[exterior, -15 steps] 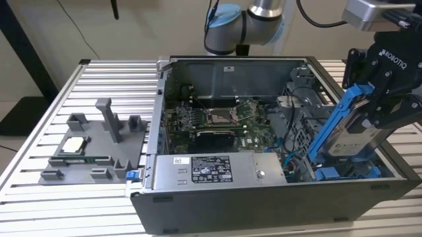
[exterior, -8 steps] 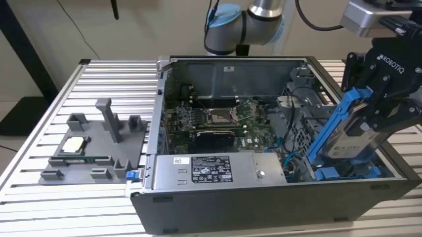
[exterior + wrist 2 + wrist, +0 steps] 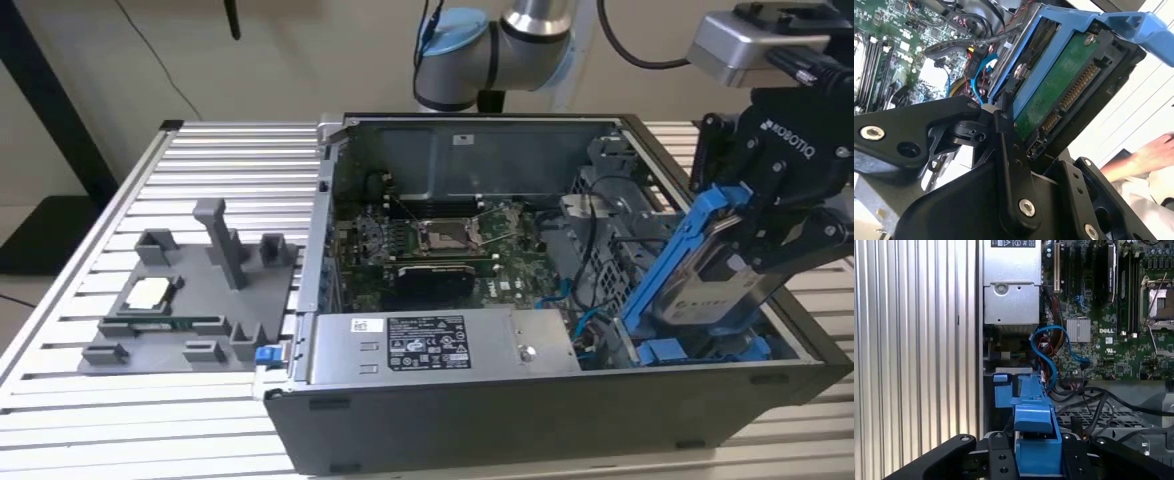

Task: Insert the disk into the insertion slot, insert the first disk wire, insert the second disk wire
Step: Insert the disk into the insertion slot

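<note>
A ribbed aluminium table (image 3: 200,160) filled the foreground, its pale slats catching a soft, even light. Behind it stood a plain cream wall (image 3: 307,50), with a thin dark cable (image 3: 150,55) trailing down it. At the exterior view's left, a black post (image 3: 56,110) slanted down to a dark base (image 3: 40,235) on the light floor (image 3: 14,290).

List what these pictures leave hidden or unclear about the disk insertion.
Insertion slot: exterior view, mostly covered by the tilted disk.
Person's hand: second wrist view, blurred and cut off by the edge.
Cables: first wrist view, tangled; which serve the disk is unclear.
</note>
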`<act>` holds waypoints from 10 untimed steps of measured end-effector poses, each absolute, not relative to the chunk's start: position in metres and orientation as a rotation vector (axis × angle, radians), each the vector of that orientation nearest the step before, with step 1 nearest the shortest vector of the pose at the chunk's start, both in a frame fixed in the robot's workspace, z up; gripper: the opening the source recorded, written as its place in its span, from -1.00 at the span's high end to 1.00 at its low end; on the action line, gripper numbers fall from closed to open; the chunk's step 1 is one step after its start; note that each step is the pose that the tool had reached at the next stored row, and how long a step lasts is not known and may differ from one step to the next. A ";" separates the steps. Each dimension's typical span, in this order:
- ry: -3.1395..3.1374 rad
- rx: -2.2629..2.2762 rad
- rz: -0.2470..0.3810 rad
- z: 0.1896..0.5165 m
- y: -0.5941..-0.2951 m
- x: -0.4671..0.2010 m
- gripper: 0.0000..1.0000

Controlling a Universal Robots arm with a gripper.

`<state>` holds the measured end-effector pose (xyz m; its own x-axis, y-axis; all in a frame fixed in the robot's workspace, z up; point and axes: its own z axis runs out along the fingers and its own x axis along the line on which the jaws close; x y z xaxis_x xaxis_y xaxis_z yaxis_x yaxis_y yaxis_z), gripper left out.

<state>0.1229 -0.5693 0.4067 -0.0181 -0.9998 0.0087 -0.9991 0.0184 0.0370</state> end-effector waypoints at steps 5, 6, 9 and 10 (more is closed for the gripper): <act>-2.219 2.179 -0.032 0.400 -0.569 0.123 0.35; -2.219 2.179 -0.032 0.399 -0.569 0.123 0.35; -2.219 2.178 -0.032 0.396 -0.569 0.123 0.35; -2.219 2.178 -0.032 0.395 -0.569 0.123 0.35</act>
<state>0.1229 -0.5693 0.3946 -0.0181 -0.9998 0.0086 -0.9991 0.0184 0.0370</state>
